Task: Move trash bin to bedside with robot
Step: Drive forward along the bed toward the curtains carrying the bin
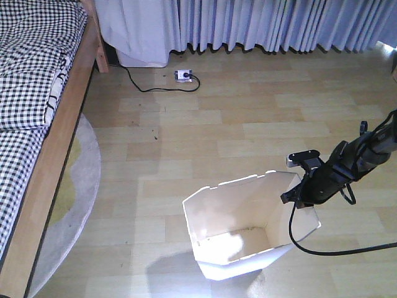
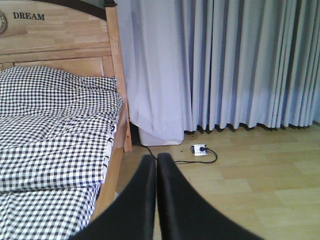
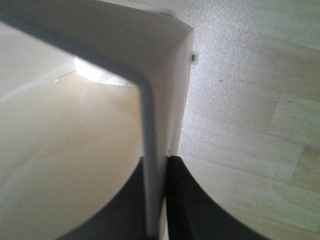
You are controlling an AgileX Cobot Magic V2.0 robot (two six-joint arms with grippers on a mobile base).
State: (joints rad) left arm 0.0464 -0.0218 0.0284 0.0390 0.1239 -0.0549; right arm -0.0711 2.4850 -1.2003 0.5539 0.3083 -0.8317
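In the front view the bin hangs tilted off the floor, low and right of centre. The right gripper sits at its right rim, one finger seemingly inside the wall and one outside. The bed runs along the left edge, its long side facing the bin, well apart from it. Bare floor and part of a rug lie between them. So the bin has to travel left, away from the arm that holds it. The left arm does not show here.

The left wrist view shows the left gripper with its fingers pressed together, holding nothing. It points towards the bed, the curtain and a power strip.

In the right wrist view the right gripper is clamped on the bin, a finger on each face of the thin wall just below a rim corner. The cream inside lies to the left, the floor to the right.
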